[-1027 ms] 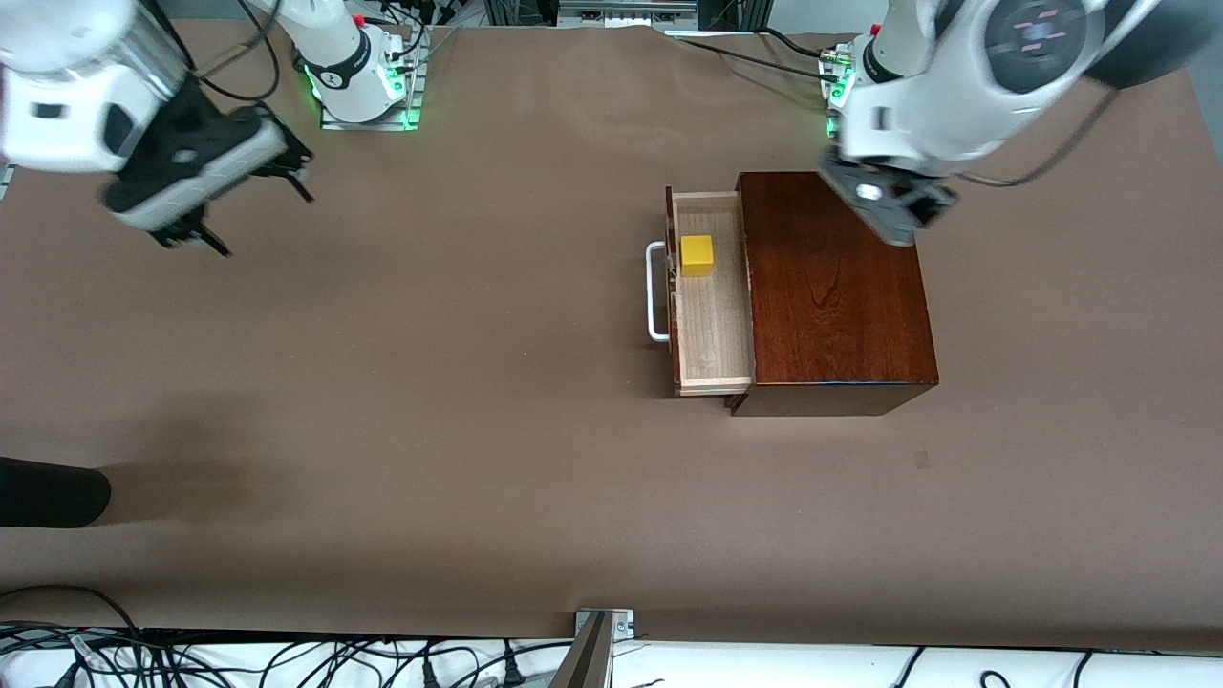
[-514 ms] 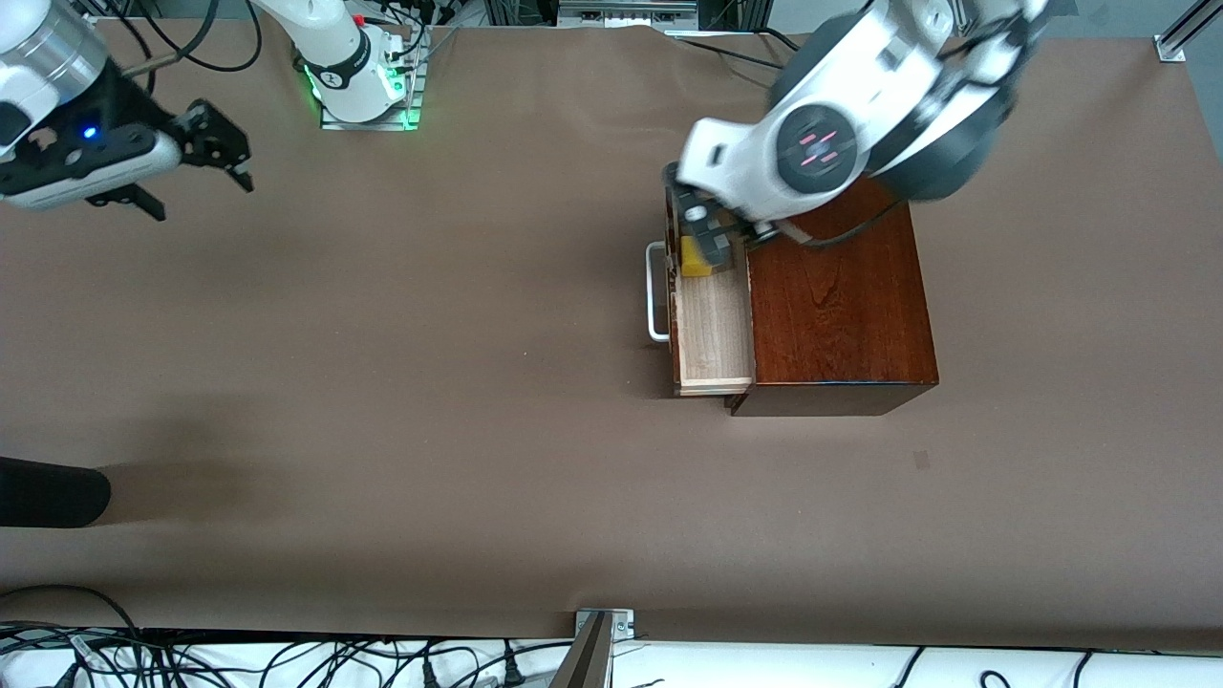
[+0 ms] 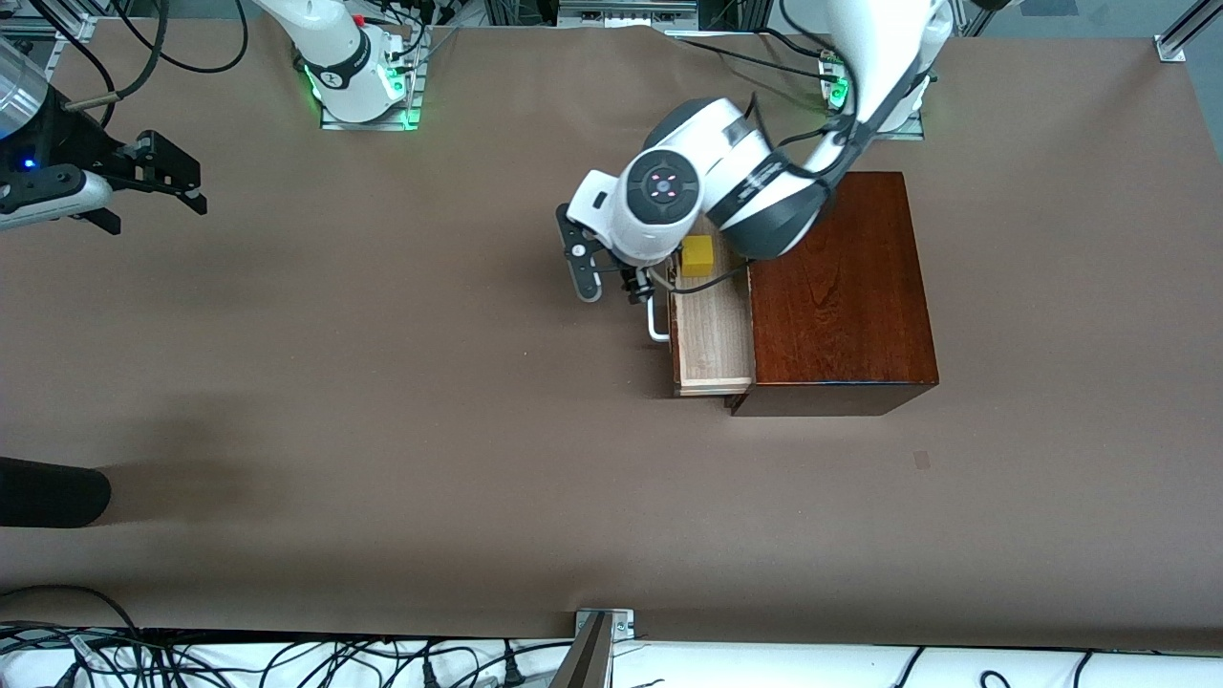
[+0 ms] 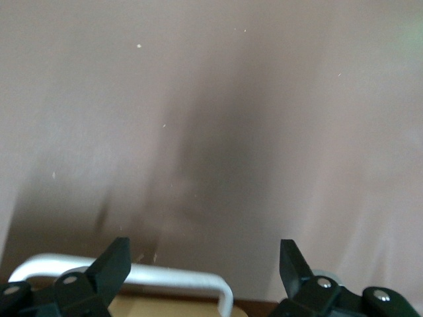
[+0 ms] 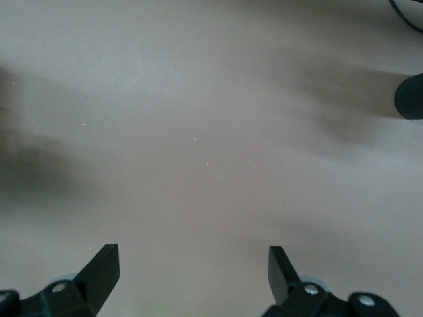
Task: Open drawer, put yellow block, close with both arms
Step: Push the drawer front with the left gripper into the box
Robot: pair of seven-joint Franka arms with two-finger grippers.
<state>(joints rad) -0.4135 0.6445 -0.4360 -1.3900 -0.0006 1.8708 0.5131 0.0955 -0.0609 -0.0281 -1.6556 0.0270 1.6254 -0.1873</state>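
Observation:
The reddish-brown wooden box [image 3: 841, 287] stands toward the left arm's end of the table. Its drawer [image 3: 712, 334] is pulled open, and the yellow block [image 3: 697, 256] lies in it. The white handle [image 3: 655, 325] is partly hidden by the left arm. My left gripper [image 3: 611, 291] is open and empty, low just in front of the handle. In the left wrist view the handle [image 4: 132, 274] lies between its open fingers [image 4: 112, 264]. My right gripper [image 3: 160, 218] is open and empty over bare table at the right arm's end; its fingers [image 5: 102, 264] show only table.
A dark rounded object [image 3: 48, 492] juts in at the table's edge at the right arm's end; it also shows in the right wrist view [image 5: 410, 96]. Cables and a metal bracket [image 3: 597, 631] line the edge nearest the front camera.
My left arm has swung from over the box, across the open drawer, down to in front of the handle. My right gripper has drifted farther toward the right arm's end of the table.

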